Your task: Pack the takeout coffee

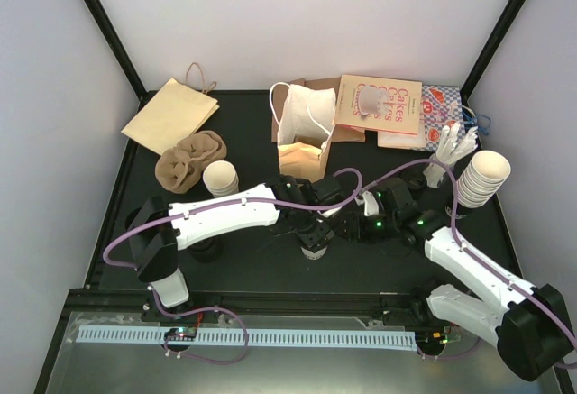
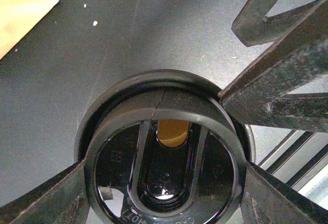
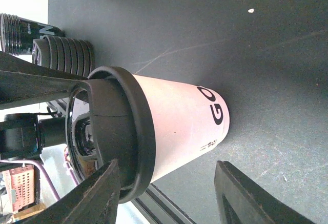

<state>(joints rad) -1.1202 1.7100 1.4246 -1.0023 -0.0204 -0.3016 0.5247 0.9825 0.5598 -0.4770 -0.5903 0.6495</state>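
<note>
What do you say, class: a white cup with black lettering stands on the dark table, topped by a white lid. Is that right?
One detail is wrong. The lid on the white cup is black, not white, as the right wrist view shows. The rest holds: the cup carries black lettering and stands on the dark table.

You have bright, even overhead light. Glare spots the black lid (image 2: 163,196) between the blurred fingers (image 2: 46,201) of your left hand (image 2: 164,183).
</note>
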